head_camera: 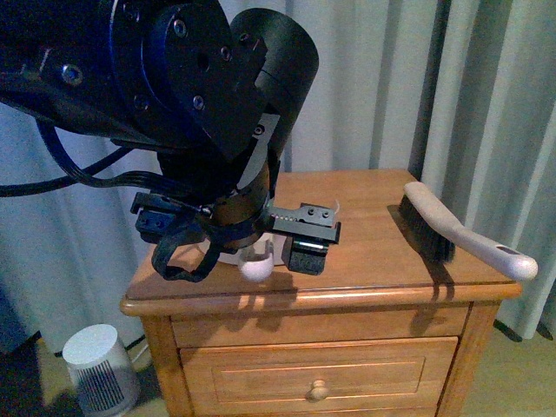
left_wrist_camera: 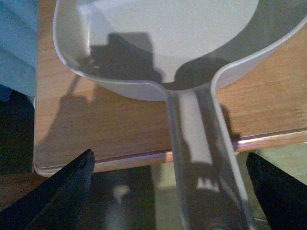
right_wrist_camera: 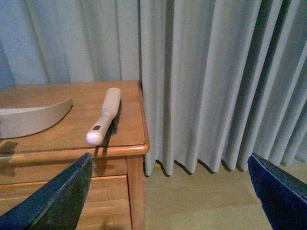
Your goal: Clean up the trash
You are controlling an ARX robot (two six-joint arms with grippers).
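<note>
While the left arm [head_camera: 191,95] fills the upper left of the front view, its dark joints bent down over the nightstand [head_camera: 373,261] with cables looping off to the left, the left gripper [left_wrist_camera: 169,158] hangs just off the front edge of the top. Its jaws are spread wide, one black finger [left_wrist_camera: 72,189] on each side of the dustpan handle [left_wrist_camera: 196,143], and neither touches it. The right gripper [right_wrist_camera: 170,158] is held out beyond the right end of the nightstand, level and facing the curtains [right_wrist_camera: 206,81], and it too gapes wide with nothing between its fingers. Counted from left to right there are one small white ribbed appliance [head_camera: 100,365] on the floor by the nightstand's left corner, one pale beige dustpan [left_wrist_camera: 182,33] lying on the left half of the top with its handle jutting past the front edge, one brush [head_camera: 460,233] with dark bristles and a pale handle lying near the right edge, and one drawer knob [head_camera: 317,391] below. The left arm and its gripper complete the count. As for the trash, the only candidate is a small white lump [head_camera: 256,269], round and smooth-looking, sitting at the front edge under the left arm. It is not the paper wad but merely the tip of the dustpan handle, and the arm hides what lies behind it.
</note>
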